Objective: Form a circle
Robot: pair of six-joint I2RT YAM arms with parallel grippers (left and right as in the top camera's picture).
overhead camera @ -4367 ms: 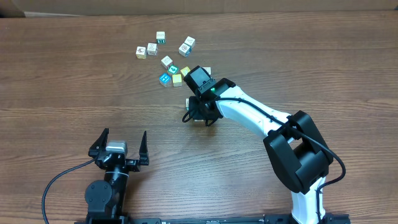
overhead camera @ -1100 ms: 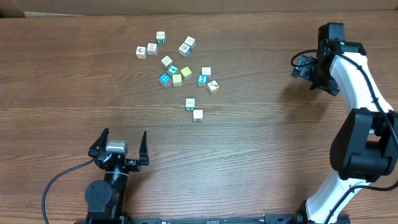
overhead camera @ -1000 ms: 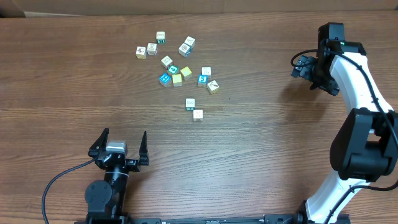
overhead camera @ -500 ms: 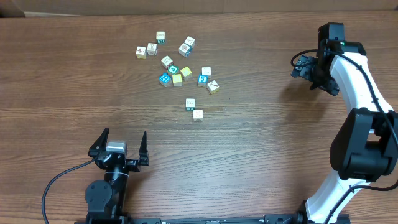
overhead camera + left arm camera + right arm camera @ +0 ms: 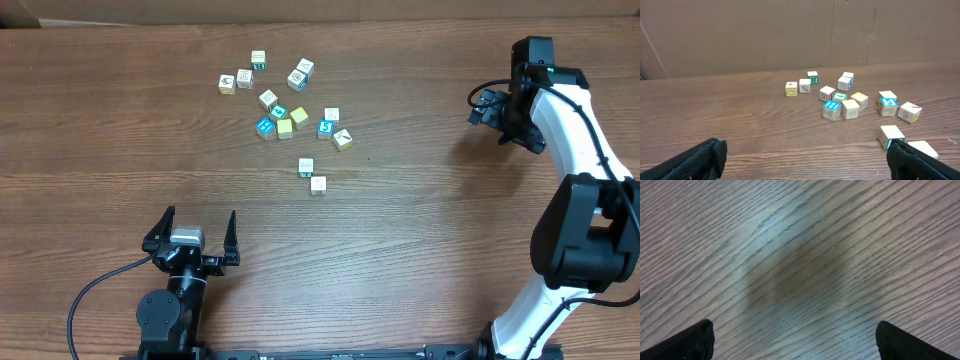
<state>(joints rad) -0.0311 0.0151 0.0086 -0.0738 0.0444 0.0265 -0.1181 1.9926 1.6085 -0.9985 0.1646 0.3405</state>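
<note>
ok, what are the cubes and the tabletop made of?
The cubes look like printed wood with a matte finish: pale faces with pictures and crisp edges, though plastic is not excluded. The tabletop looks like wood or wood-look laminate with a satin finish: long grain lines and a soft sheen.

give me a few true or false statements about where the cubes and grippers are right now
1. Both the left gripper and right gripper are open and empty. True.
2. The cubes form a closed ring. False: they lie in a loose scatter, with two cubes set apart nearer the robot.
3. The right gripper is above the cubes. False: it is off to the side over bare table.
4. A blue H cube sits in the scatter. True.
</note>
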